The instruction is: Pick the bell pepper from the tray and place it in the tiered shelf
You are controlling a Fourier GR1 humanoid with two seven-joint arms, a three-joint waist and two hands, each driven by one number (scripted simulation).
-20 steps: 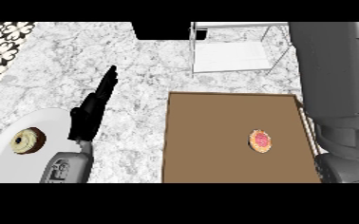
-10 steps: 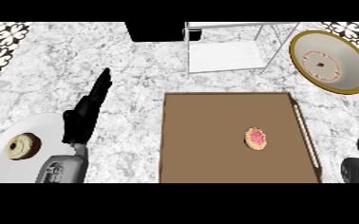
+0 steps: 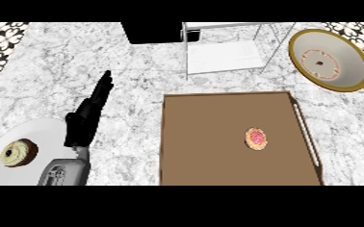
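Brown tray at lower centre of marble counter. Tiered shelf just beyond tray, wire-framed. Left hand left of tray, fingers straight, holding nothing. Small reddish item, presumably bell pepper, lies on tray's right half.
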